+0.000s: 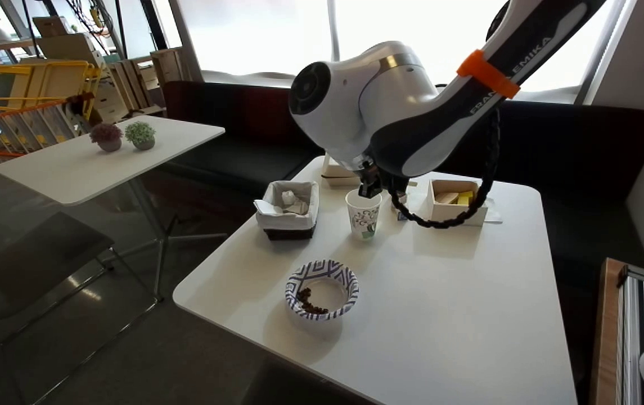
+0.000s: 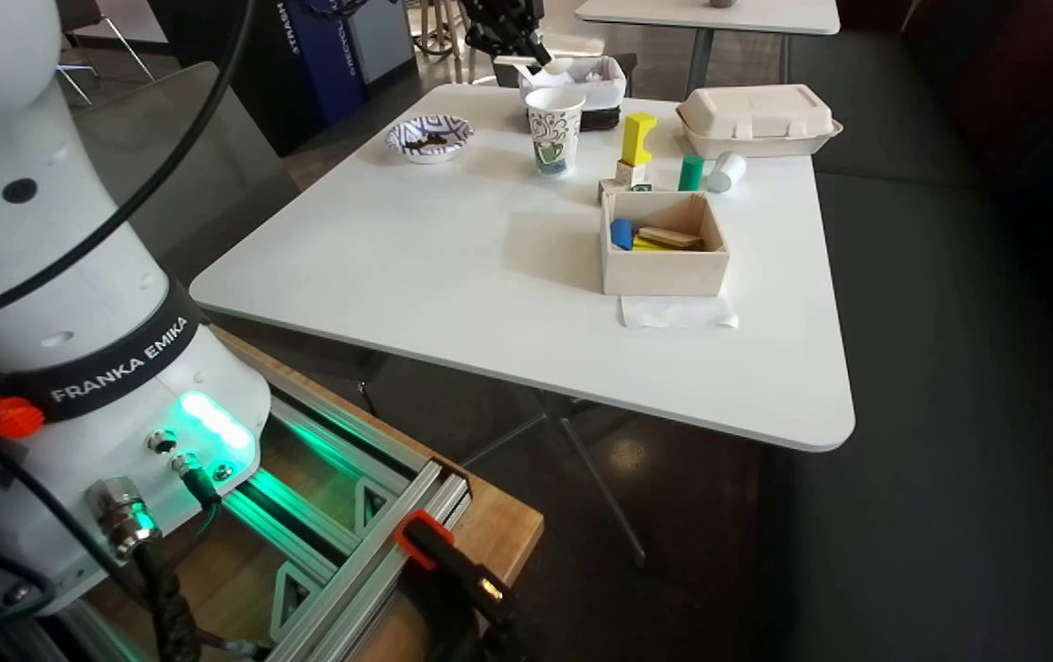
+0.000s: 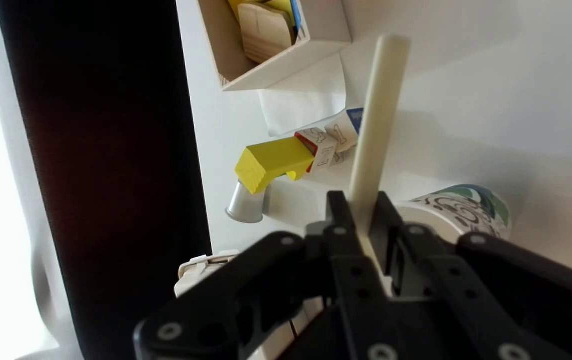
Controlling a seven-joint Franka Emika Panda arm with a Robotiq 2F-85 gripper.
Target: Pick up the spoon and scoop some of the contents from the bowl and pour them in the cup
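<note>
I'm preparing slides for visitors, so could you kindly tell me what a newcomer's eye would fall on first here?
Likely it's the big white arm with its orange band, above the table in an exterior view. In the wrist view, its hand is closed on the pale spoon. In both exterior views, the blue-and-white bowl with dark brown contents stands out on the table.

FRANKA EMIKA is running along arm (image 1: 440, 112), partly covered, and round base (image 2: 121, 423); clipped "ch" is showing on link (image 2: 39, 221) above. Bins (image 2: 319, 92) are reading TRASH, blurry RECYCLE. One block (image 3: 341, 132) is bearing 1, another block (image 3: 317, 146) N or Z.
</note>
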